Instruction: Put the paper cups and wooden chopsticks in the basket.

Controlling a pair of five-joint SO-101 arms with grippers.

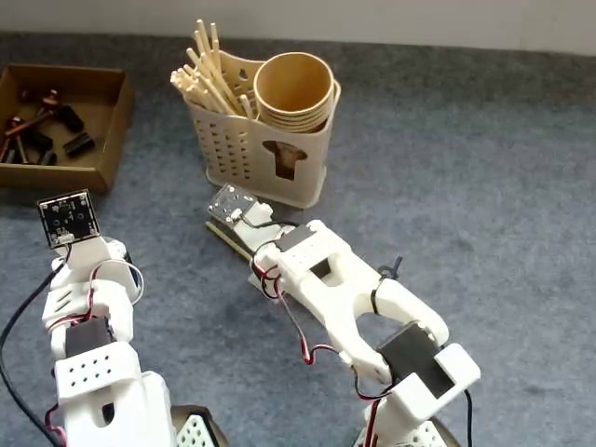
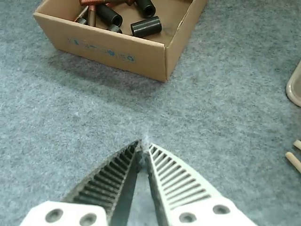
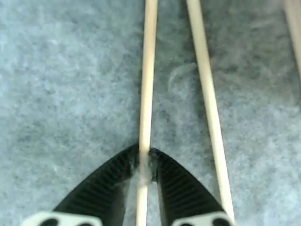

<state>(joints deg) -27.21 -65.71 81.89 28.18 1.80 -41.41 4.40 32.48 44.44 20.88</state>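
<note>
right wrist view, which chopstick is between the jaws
The chopstick that runs straight in between the jaws, pinched at their tips. The other chopstick lies outside them on the mat.

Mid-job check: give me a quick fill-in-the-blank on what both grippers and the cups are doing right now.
1. The right gripper is shut on a single wooden ____.
2. The stacked paper cups sit inside the ____.
3. The left gripper is shut and holds ____.
4. Black and copper-coloured parts lie in the cardboard ____.
Missing words: chopstick; basket; nothing; box.
</note>
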